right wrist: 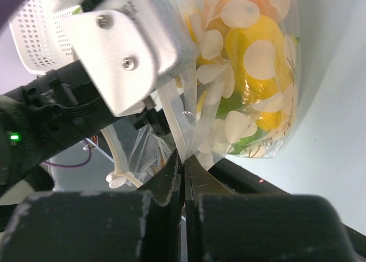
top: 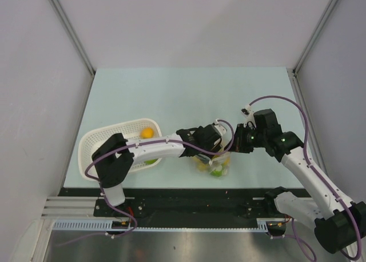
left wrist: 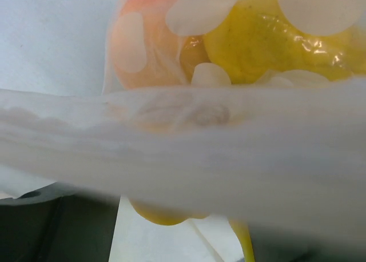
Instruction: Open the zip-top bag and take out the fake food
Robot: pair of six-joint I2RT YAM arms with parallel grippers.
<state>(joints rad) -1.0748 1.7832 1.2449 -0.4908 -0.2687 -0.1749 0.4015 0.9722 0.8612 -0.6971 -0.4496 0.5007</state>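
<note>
Opening step in hand; the right tool [right wrist: 184,159] pinches an edge of the zip-top bag [right wrist: 246,119]; the left tool [top: 214,143] stands mostly open; next, part the mouth to reach the fake food [right wrist: 257,39].

The right gripper [right wrist: 184,163] has its dark fingers pressed together on a thin edge of the zip-top bag [right wrist: 281,96]; the bag hangs above the pale surface [right wrist: 337,159], white-spotted, with the yellow, orange and green fake food [right wrist: 237,44] inside; the left arm's white housing [right wrist: 123,56] is against its left side; a white perforated basket [right wrist: 34,39] sits behind.
</note>
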